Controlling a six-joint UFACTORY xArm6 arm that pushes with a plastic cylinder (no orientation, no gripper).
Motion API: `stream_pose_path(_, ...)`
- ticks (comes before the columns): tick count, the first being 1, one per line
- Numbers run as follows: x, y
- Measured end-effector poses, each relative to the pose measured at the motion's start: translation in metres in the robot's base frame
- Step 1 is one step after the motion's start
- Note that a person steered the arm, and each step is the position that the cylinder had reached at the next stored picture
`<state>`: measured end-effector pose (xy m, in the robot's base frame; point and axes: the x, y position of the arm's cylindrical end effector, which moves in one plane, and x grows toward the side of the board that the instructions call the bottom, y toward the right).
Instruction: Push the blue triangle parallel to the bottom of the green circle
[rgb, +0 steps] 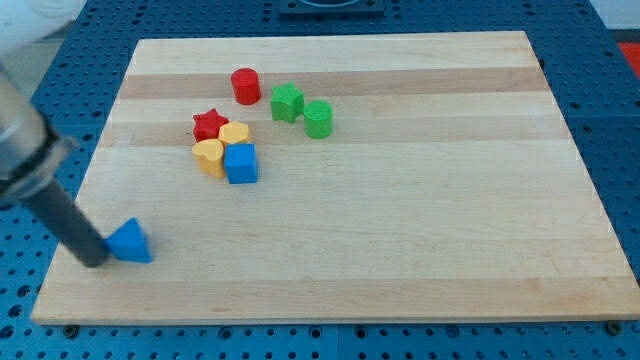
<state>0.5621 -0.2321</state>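
Note:
The blue triangle (131, 241) lies near the board's bottom left corner. My tip (97, 260) rests just to its left, touching or nearly touching its left side; the dark rod rises from there toward the view's upper left. The green circle (318, 118) stands in the upper middle of the board, far to the triangle's upper right.
A green star (287, 102) sits just left of the green circle, and a red cylinder (245, 85) left of that. A cluster of a red star (210, 125), two yellow blocks (209, 156) (235, 134) and a blue cube (241, 163) lies between triangle and circle. The wooden board (400, 240) sits on a blue perforated table.

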Motion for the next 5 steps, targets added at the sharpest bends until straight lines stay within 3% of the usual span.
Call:
stream_pose_path(2,-0.022,0.129)
stream_pose_path(3,-0.026,0.145)
stream_pose_path(5,-0.102,0.187)
